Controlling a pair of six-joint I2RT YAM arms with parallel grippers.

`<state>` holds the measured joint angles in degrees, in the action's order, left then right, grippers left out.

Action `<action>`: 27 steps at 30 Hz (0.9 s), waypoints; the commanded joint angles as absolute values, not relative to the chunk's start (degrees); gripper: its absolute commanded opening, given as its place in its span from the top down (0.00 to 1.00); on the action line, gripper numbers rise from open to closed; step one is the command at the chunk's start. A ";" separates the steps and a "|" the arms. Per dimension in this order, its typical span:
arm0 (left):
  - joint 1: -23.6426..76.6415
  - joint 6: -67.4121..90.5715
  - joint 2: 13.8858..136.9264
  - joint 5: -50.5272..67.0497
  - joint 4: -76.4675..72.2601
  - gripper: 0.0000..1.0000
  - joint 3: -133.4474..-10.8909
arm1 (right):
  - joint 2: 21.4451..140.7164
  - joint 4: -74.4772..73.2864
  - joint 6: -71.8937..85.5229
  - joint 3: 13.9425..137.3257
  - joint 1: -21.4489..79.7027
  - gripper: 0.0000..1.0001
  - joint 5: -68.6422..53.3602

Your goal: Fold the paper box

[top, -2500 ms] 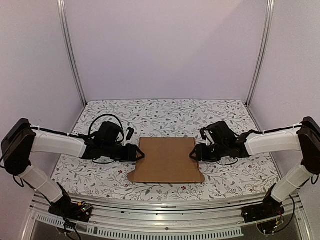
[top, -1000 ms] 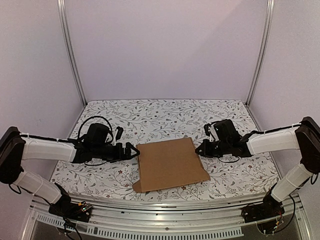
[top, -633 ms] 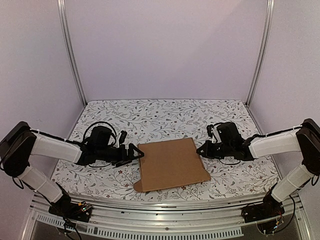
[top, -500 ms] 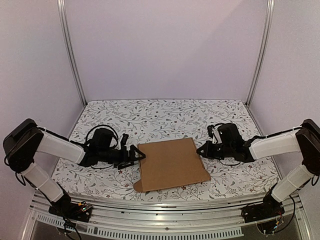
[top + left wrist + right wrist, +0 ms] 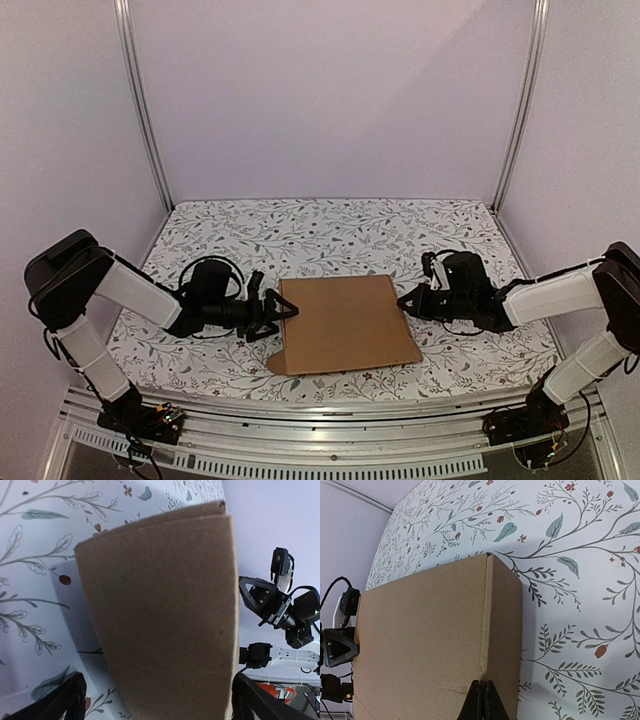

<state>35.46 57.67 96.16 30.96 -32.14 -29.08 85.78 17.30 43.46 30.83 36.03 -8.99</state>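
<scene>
The paper box is a flat brown cardboard shape lying on the floral cloth in the middle of the table, its front left corner tab sticking out. My left gripper is open at the box's left edge. In the left wrist view the box fills the space between the two fingers, and the left gripper does not close on it. My right gripper is shut with nothing held. In the right wrist view the box shows a folded edge on its right, and the right gripper has its tip against it.
The floral cloth covers the table up to the back wall. Aluminium posts stand at the back corners, with white walls on both sides. A metal rail runs along the front edge between the arm bases.
My left gripper has opened wider at the box's left edge. The box has turned slightly. The right gripper has closed at the right edge.
</scene>
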 commanded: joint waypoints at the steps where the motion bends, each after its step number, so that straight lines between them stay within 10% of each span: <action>1: 35.64 60.42 98.35 33.24 -37.65 0.01 -29.65 | 87.72 5.95 43.05 26.65 35.08 1.00 -6.04; 14: 35.86 68.94 103.27 36.01 -52.78 0.12 -29.38 | 87.48 6.59 43.14 25.85 34.99 1.00 -6.33; 27: 35.77 72.39 103.68 38.68 -56.35 0.47 -30.16 | 85.77 6.33 43.03 25.64 35.00 1.00 -6.68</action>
